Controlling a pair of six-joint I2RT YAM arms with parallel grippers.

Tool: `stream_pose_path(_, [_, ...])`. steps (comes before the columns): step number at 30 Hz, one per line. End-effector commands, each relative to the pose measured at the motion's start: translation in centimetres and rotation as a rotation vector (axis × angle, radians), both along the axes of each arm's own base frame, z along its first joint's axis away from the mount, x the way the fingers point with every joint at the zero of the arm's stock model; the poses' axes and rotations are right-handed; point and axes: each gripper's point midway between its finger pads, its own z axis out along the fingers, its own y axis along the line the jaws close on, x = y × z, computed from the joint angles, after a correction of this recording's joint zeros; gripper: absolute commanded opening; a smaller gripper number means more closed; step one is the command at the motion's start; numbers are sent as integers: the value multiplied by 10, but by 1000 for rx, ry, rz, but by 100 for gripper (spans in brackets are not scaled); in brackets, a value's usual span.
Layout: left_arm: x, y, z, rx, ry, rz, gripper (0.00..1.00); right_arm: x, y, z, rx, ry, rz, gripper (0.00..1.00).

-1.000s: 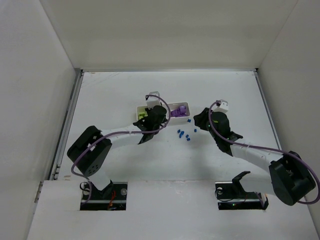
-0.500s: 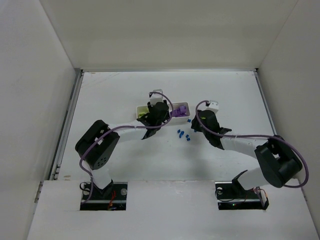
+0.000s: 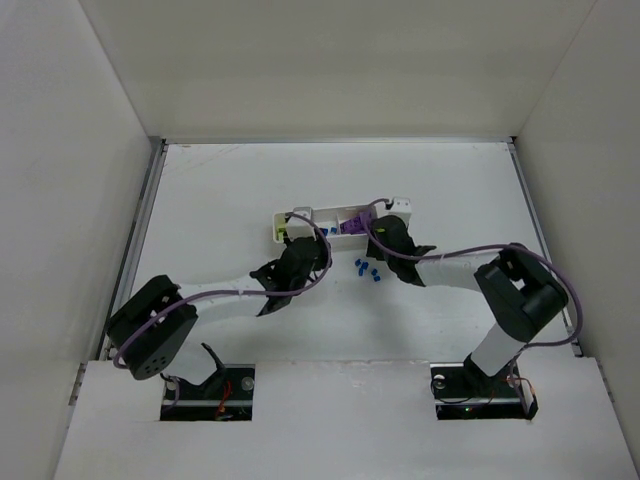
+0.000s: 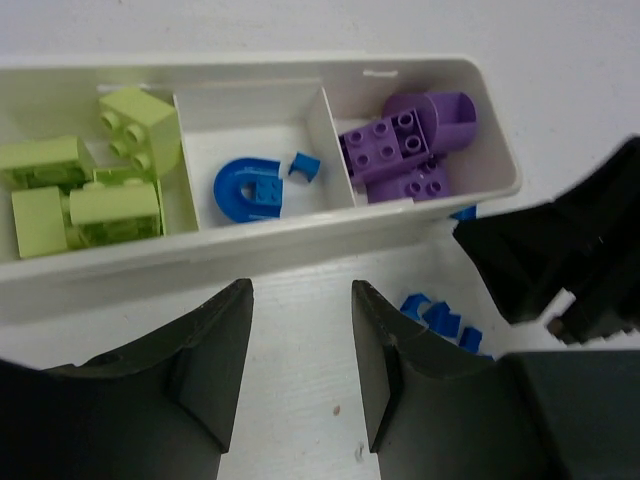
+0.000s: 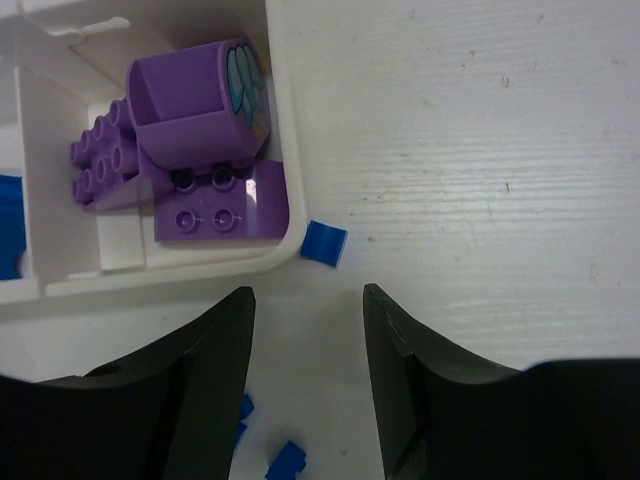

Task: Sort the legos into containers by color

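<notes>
tray (image 5: 282, 150) cut off at left, blue legos (image 4: 437, 316) partly behind left fingers (image 4: 372, 370)

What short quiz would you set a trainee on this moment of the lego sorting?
1. Which colour sits in the middle compartment of the tray? A lime, B blue, C purple.
2. True or false: all the blue legos are in the tray.
3. In the left wrist view, which end compartment holds the purple legos?
Key: 1 B. 2 False: several lie loose on the table beside it. 3 The right-hand one.
</notes>
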Motion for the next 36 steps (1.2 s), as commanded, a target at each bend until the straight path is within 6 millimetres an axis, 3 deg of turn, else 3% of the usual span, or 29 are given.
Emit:
stream_pose_path(1, [-6, -5, 27, -128, -79, 2, 41, 17, 3, 8, -28, -33, -27, 52])
stream_pose_path(8, [-13, -6, 23, -126, -71, -24, 41, 25, 3, -3, -58, -22, -54, 47])
stream_pose_path(18, [-16, -10, 20, -122, -69, -44, 41, 35, -3, -10, -125, -9, -107, 31])
stream_pose_path(24, [-16, -10, 20, -124, -72, -44, 41, 32, -7, -8, -137, -12, -123, 14])
stream_pose_path(28, [-16, -9, 22, -127, -79, -42, 41, 9, -3, 12, -112, -57, -118, 13])
stream_pose_path(32, [-15, -3, 31, -142, -99, -29, 40, -11, 10, 53, -40, -122, -73, 13])
stream_pose_path(34, [-9, 15, 40, -147, -129, 15, 39, -13, 26, 77, 5, -155, -24, 13])
stream_pose_path(36, [-5, 39, 50, -167, -160, 72, 39, -13, 54, 99, 60, -183, 67, 14])
